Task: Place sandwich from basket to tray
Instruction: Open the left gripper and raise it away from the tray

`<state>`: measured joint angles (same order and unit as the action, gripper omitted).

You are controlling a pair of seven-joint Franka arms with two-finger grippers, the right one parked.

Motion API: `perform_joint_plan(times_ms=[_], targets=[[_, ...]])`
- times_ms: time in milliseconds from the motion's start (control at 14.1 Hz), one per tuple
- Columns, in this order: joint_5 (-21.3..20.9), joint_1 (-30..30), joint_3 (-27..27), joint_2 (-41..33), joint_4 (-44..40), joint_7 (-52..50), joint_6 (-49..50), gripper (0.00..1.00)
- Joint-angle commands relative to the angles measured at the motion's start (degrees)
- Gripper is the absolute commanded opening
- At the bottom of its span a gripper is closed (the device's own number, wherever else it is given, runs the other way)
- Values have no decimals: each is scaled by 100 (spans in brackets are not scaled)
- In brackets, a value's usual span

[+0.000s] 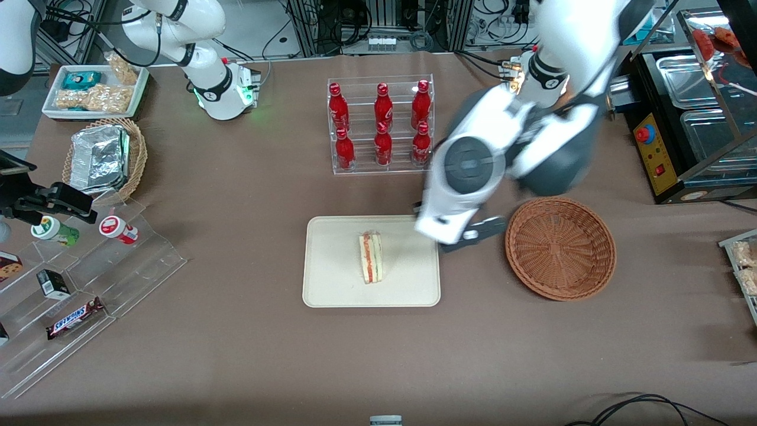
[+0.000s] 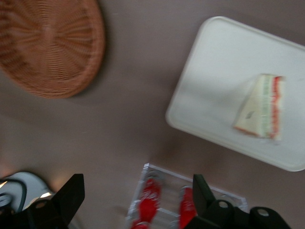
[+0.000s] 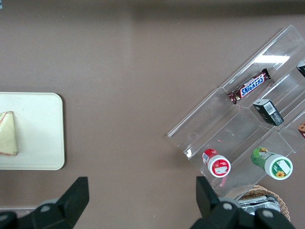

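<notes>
The sandwich, a white-bread wedge with red and green filling, lies on the cream-white tray near its middle. The reddish-brown woven basket stands beside the tray toward the working arm's end and has nothing in it. My gripper hangs above the table over the gap between tray and basket, by the tray's corner farthest from the front camera. It is open with nothing between its fingers and touches neither sandwich nor basket.
A clear rack of red bottles stands farther from the front camera than the tray. Toward the parked arm's end are a stepped acrylic snack shelf, a tan basket with foil containers and a white snack tray.
</notes>
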<state>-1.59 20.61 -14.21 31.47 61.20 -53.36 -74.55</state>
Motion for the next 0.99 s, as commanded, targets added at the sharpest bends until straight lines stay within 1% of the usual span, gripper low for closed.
perform_joint_plan(times_ms=[0, 142, 213, 355, 426, 497, 640, 711, 782, 924], targets=[[194, -714, -20, -1044, 1032, 579, 386, 100], [194, -1267, -3, -1528, 1218, 852, 730, 100], [185, -1592, -3, -1739, 1315, 1167, 827, 100], [168, -2076, -3, -2065, 1464, 2289, 1142, 100], [194, -2566, -46, -2249, 1561, 2913, 1257, 100], [281, -2893, -38, -2347, 1579, 3293, 1363, 100], [343, -2993, -3, -2391, 1597, 3604, 1320, 100], [300, -2984, -3, -2418, 1606, 3596, 1172, 100], [221, -2923, -11, -2444, 1606, 3526, 796, 100], [176, -2958, -12, -2759, 1911, 3604, 539, 100]])
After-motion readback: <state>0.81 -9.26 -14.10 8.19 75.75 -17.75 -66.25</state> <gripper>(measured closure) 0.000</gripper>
